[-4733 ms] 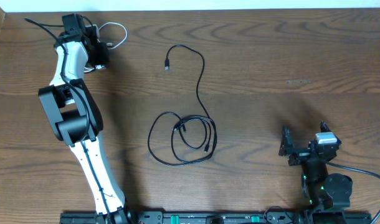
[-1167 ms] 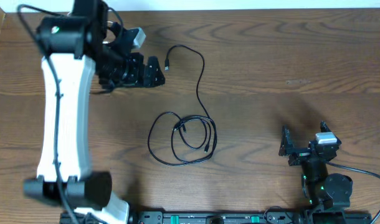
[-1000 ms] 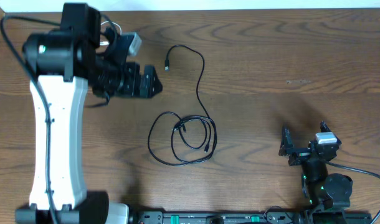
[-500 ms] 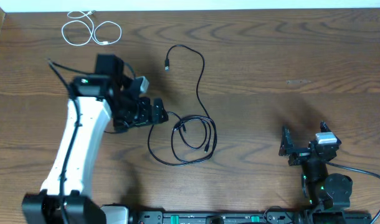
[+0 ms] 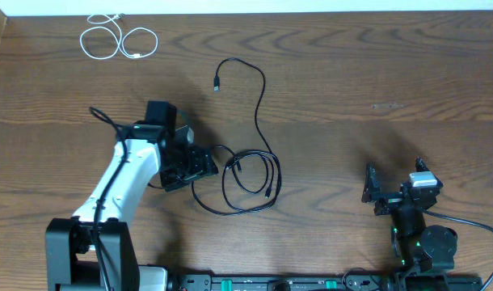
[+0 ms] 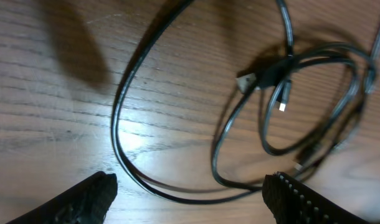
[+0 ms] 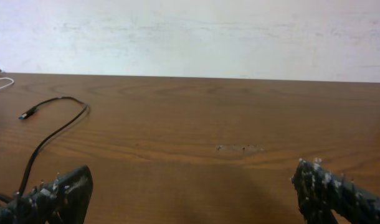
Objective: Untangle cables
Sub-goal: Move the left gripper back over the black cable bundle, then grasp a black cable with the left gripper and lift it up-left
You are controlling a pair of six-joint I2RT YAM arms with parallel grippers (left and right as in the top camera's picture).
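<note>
Left gripper (image 6: pixel 191 194) hangs low over the left edge of the black coil (image 6: pixel 271 70), jaws apart, with the coil's outer loop (image 6: pixel 118 106) running between the fingers; nothing is clamped yet. We read the coil as two black cords lapped together. A plug (image 6: pixel 249 79) lies near its middle where strands cross, and a long tail (image 5: pixel 263 105) runs off its far side to a free plug (image 5: pixel 217 83). At the crossing we cannot tell which strand belongs to which cord. White cable (image 5: pixel 120 39) lies well apart, far off to the coil's left and beyond it, in its own small loops, so we judge it already sorted.

For this step we'd close on the outer loop alone, low against the table (image 5: pixel 392 81), first checking that no second strand sits between the pads. Then we'd draw it leftward from the coil, slow and flat, watching whether the inner loops drag along; if they do, we'd ease off rather than tighten a knot. Right gripper (image 5: pixel 370 192), well to the coil's right, sits wide open and empty; we could use it to pin the coil
</note>
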